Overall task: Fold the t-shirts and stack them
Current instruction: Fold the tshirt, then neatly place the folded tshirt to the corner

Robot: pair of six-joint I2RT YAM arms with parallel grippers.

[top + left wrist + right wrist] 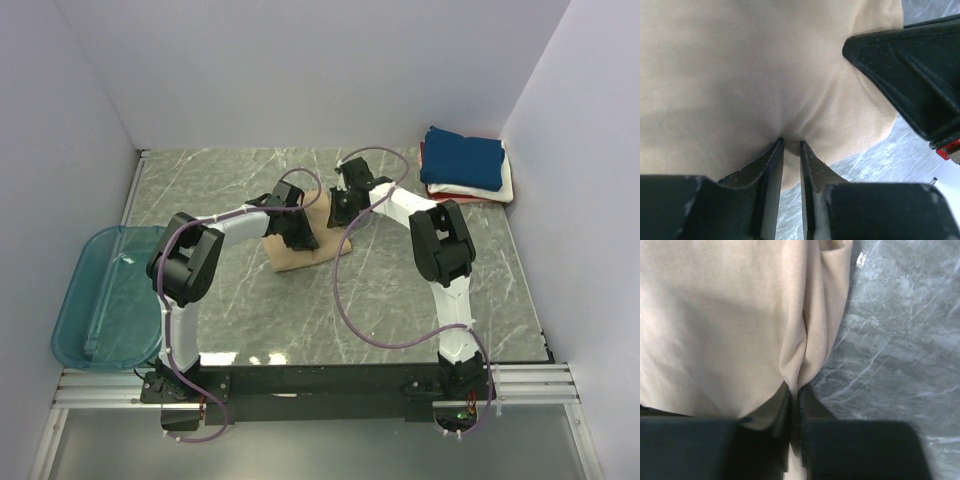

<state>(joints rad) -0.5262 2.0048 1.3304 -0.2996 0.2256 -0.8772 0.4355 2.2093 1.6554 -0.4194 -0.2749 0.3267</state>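
You see a stack [465, 168] of folded shirts already at two o'clock, while the tan shirt [292, 256] lies half folded at the centre, the left gripper [791, 146] and right gripper [794, 390] both pinched nearly closed on its cloth, so I judge its folding and stacking are left.

Most of the tan t-shirt [290, 258] beneath the left arm [240, 222] and right arm [400, 205].

Marbled table [400, 290] bears a tan t-shirt [290, 257] and folded shirt stack [465, 165].

Left gripper [299, 236], right gripper [343, 211] at tan t-shirt [293, 260]; folded stack [465, 165] far-right.
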